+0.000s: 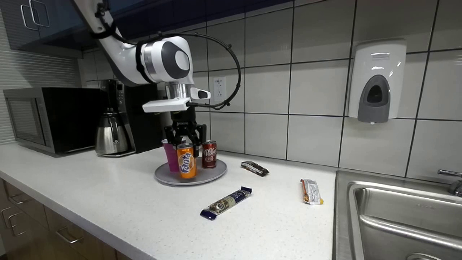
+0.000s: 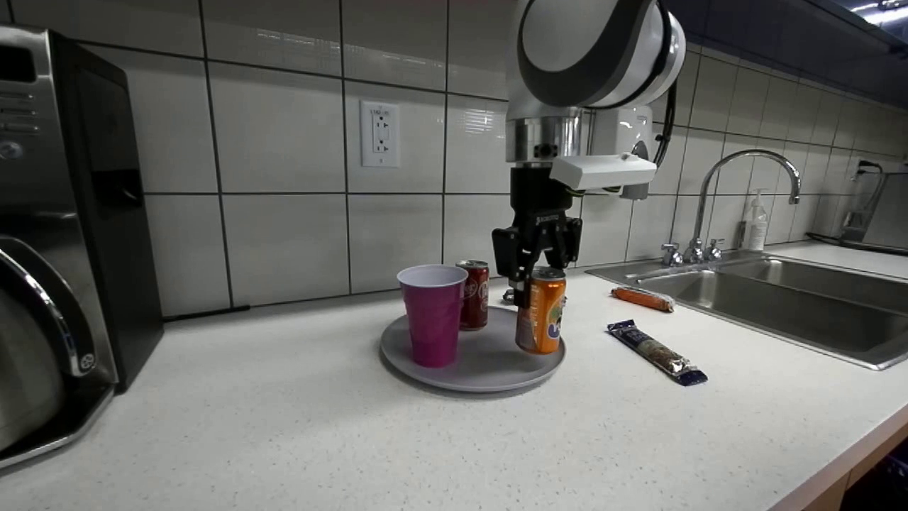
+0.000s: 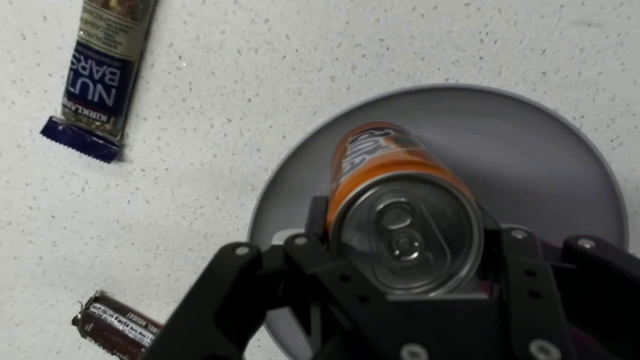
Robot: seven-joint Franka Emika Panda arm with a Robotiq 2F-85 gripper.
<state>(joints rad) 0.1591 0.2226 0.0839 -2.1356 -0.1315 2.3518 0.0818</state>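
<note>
The gripper (image 3: 405,226) clasps an orange Fanta can (image 1: 187,164) over the gray plate (image 2: 486,372)

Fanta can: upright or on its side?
Upright, with a slight lean at most: both exterior views show the can top end up, clasped by the gripper. Whether it touches the plate, I can't tell.

A white tiled wall (image 1: 317,86) backs the speckled tabletop (image 1: 144,202); dark cabinets (image 1: 61,21) mount above; a steel sink (image 1: 344,216) sits inset.

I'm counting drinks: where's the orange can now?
In both exterior views, the orange can is right of the pink cup, held by the gripper over the gray plate.
</note>
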